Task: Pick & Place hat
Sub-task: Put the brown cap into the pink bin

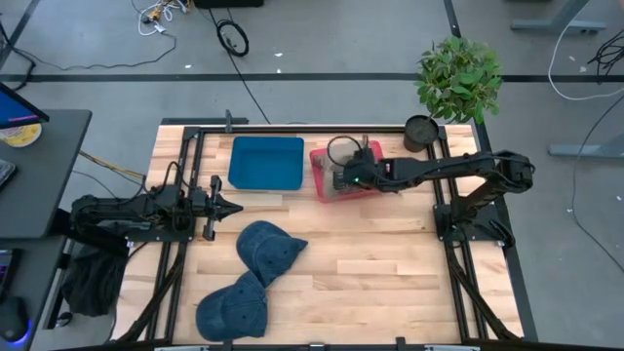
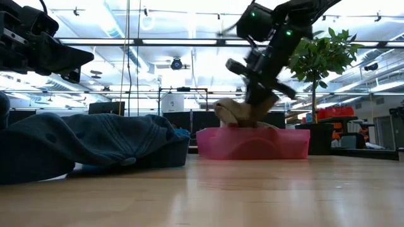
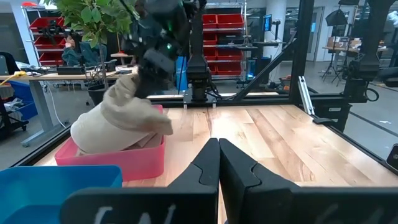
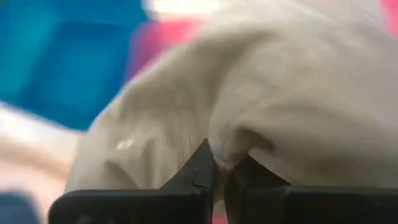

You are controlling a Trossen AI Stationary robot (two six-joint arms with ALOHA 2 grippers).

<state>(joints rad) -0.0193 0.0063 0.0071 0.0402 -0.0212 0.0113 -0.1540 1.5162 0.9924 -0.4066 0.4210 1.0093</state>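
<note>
**Soft cream hat pinched at the pink bin**

The right gripper (image 1: 343, 177) hangs over the pink bin (image 3: 134, 160) with its fingers pinched on a fold of the cream hat (image 3: 118, 121). The hat sits directly beneath it, bulging above the bin's rim while its lower part lies inside.

The hat looks light and floppy: cloth that bunches, sags and drapes from wherever it is held, not fragile and not slippery. A pinch on a gathered fold near the crown, as here, seems sound; the brim is likely stiffer and would also give a firm hold. Expect the loose part to trail below the fingers and possibly catch on the bin wall.

Beside the gripper, toward the left arm, the blue bin (image 1: 266, 163) stands just next to the pink one. A potted plant (image 1: 456, 76) stands off to its other side, near the table corner. In front of the bins, bare wood lies open; two blue hats (image 1: 268, 250) rest farther off, touching each other.

The left gripper (image 1: 230, 206) waits near the blue bin, fingers closed on nothing.
</note>
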